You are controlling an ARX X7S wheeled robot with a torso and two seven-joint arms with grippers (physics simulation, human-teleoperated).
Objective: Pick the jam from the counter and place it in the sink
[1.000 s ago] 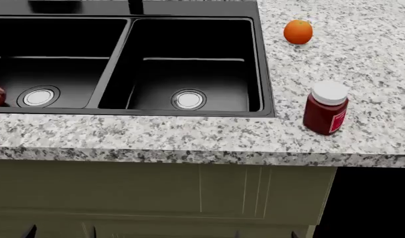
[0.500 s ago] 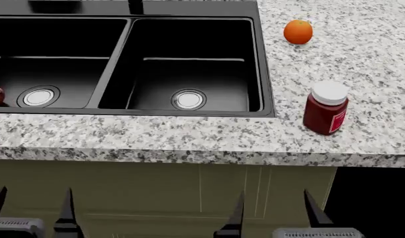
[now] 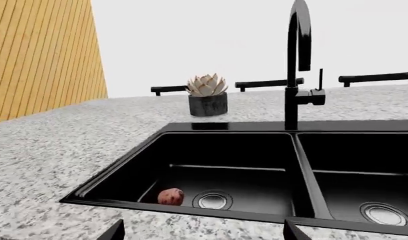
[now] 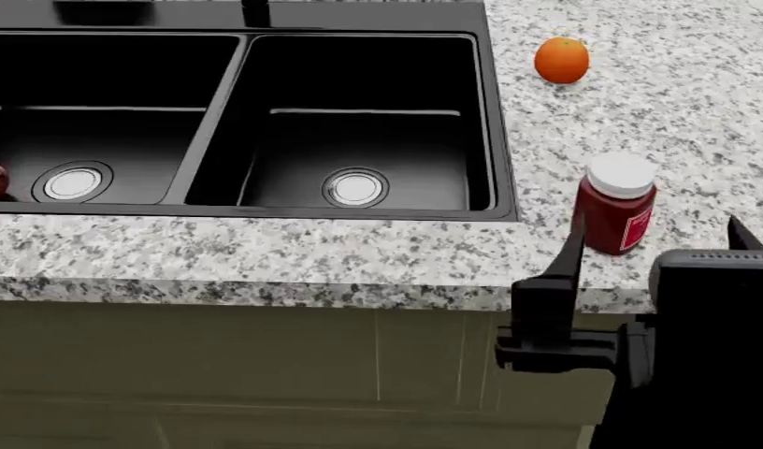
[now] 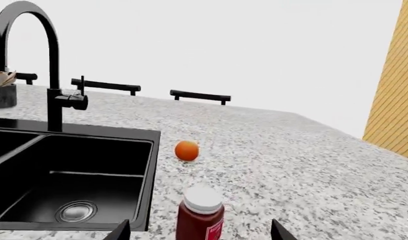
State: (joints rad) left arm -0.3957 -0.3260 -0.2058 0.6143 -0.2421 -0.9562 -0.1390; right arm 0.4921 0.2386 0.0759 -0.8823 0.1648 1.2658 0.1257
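Speckled grey-and-white granite forms the table (image 4: 295,253), a counter with a thick front edge above pale cabinet doors. The right gripper (image 4: 650,245) stands at that front edge with its jaws released and spread wide, nothing between them; one dark finger (image 4: 568,248) rises just beside the jam (image 4: 615,217) on the sink side, and the other finger tip shows on the far side, past the gripper's black body. In the right wrist view both finger tips frame the jam (image 5: 200,212), which stands upright on the granite, its white lid up and red label facing outward, apart from both fingers. The jam sits near the table's front edge, just beside the right basin of the sink (image 4: 356,122) but outside it. An orange fruit (image 4: 561,60) lies farther back on the granite, well apart from the jar. The sink's two glossy black basins each show a round silver drain, and a reddish lumpy vegetable (image 3: 170,196) rests in the left basin beside its drain. A black tap (image 3: 297,60) rises behind the divider, with a potted succulent (image 3: 207,95) on the granite near it. Of the left gripper (image 3: 202,231) only two dark finger tips show in its wrist view, set well apart and holding nothing.
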